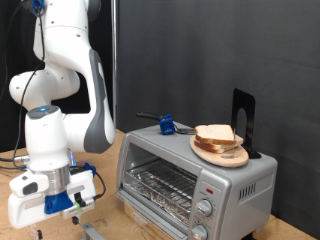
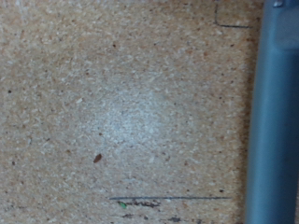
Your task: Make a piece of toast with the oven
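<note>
The silver toaster oven (image 1: 225,185) stands at the exterior view's right, with its wire rack (image 1: 160,188) showing at the front and two round knobs (image 1: 205,212) at its right end. On its top, a round wooden plate (image 1: 232,158) holds a small stack of bread slices (image 1: 216,136) with pale faces and brown crusts. My gripper (image 1: 86,226) hangs low at the exterior view's bottom left, to the left of the oven and apart from it, with its fingertips at the frame edge. The wrist view shows only the speckled board tabletop (image 2: 121,112), with nothing between the fingers.
A black-handled tool (image 1: 165,125) with a blue block on it lies on the oven's top at the back. A black bookend (image 1: 243,118) stands behind the plate. A grey-blue bar (image 2: 276,121) runs along one edge of the wrist view. A dark curtain hangs behind.
</note>
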{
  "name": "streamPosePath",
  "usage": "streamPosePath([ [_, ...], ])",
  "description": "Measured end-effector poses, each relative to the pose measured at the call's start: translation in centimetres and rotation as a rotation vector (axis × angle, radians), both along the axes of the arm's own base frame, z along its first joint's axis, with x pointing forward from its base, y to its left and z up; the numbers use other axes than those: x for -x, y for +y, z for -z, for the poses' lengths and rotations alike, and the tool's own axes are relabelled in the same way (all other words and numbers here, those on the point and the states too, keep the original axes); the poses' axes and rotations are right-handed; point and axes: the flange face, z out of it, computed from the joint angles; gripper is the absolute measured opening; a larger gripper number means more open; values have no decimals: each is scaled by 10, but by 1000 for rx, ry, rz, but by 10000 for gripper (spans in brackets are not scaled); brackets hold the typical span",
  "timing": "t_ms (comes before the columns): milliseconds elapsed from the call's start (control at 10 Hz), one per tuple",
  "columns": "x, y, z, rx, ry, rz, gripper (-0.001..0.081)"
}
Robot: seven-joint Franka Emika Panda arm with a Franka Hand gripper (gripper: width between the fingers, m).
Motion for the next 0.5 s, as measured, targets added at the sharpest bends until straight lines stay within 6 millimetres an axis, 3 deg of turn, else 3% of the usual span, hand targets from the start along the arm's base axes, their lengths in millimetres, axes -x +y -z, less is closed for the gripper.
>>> streamPosePath([
  [300, -4, 10, -9, -77, -2, -50, 808],
  [500, -4, 14, -43, -202, -55, -151, 808],
])
